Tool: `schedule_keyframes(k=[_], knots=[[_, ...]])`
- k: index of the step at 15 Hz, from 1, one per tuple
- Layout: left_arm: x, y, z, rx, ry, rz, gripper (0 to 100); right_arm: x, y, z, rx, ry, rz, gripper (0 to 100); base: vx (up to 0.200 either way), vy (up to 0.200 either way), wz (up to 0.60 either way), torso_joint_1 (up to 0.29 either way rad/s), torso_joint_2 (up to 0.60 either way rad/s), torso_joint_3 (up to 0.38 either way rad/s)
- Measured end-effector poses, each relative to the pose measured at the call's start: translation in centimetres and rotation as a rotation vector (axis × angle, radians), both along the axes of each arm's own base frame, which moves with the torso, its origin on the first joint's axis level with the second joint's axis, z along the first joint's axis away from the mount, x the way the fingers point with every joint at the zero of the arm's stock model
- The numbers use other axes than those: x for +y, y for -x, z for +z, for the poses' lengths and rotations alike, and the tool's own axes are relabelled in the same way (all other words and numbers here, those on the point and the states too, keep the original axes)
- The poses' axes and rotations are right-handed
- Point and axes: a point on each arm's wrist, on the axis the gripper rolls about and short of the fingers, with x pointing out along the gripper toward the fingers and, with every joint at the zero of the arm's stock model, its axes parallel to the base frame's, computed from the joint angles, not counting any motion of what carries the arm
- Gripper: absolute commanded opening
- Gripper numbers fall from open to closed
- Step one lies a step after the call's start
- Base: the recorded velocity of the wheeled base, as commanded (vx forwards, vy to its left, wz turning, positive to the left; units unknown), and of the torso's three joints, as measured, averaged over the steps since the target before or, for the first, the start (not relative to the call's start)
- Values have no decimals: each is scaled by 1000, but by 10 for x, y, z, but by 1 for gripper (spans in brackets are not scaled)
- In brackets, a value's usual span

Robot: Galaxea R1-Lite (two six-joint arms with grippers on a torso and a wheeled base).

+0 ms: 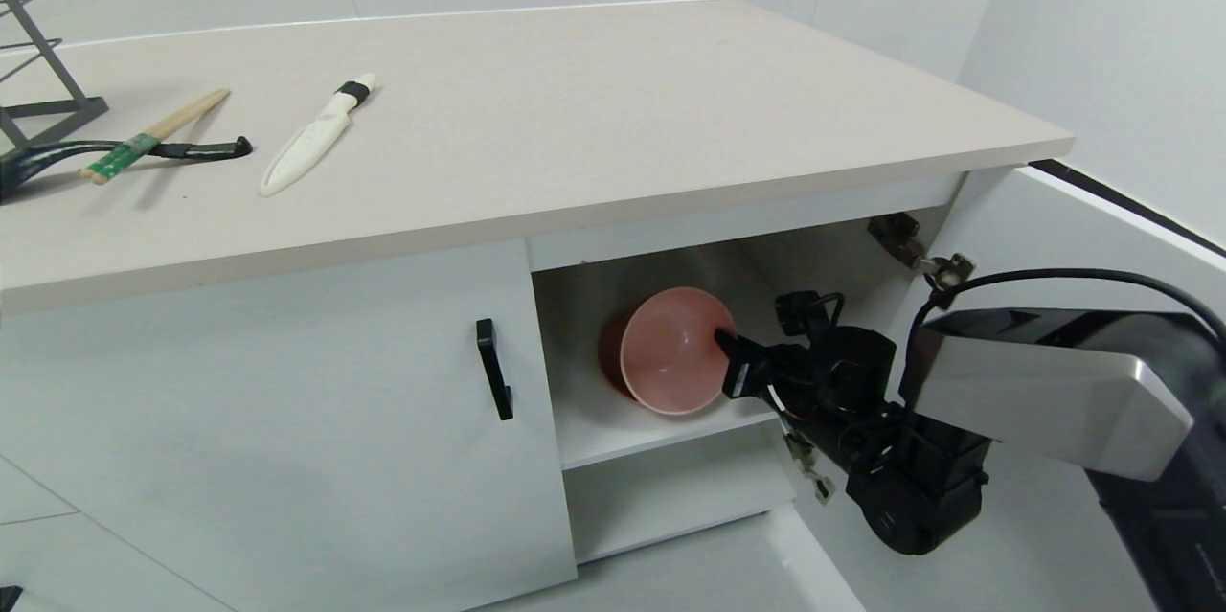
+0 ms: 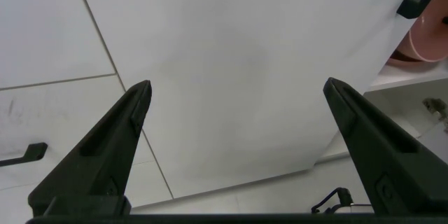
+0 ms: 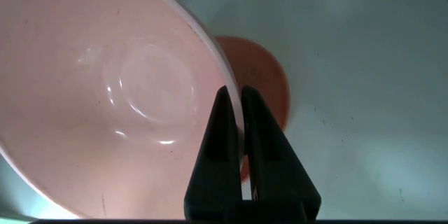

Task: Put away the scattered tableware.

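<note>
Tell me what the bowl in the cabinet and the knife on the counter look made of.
Bowl: probably plastic, pink and semi-glossy, judging by the thin rim and soft highlights inside.
Knife: cream and matte with a black band. It may be a ceramic blade or a plastic sheath; I cannot tell which.

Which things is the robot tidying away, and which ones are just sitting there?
For the job: pink bowl in the right gripper.
Just there: white knife, wooden stick, black utensil, metal rack, closed cupboard door.
</note>
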Motion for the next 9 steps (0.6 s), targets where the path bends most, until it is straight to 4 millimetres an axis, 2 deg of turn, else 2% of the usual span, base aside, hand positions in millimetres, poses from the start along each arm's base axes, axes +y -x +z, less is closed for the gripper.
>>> schedule_keyframes(k=[9], knots=[[0, 0, 0, 1, 0, -1, 100, 0, 0, -3, 2, 13, -19, 0, 0, 0, 0, 0, 0, 0]])
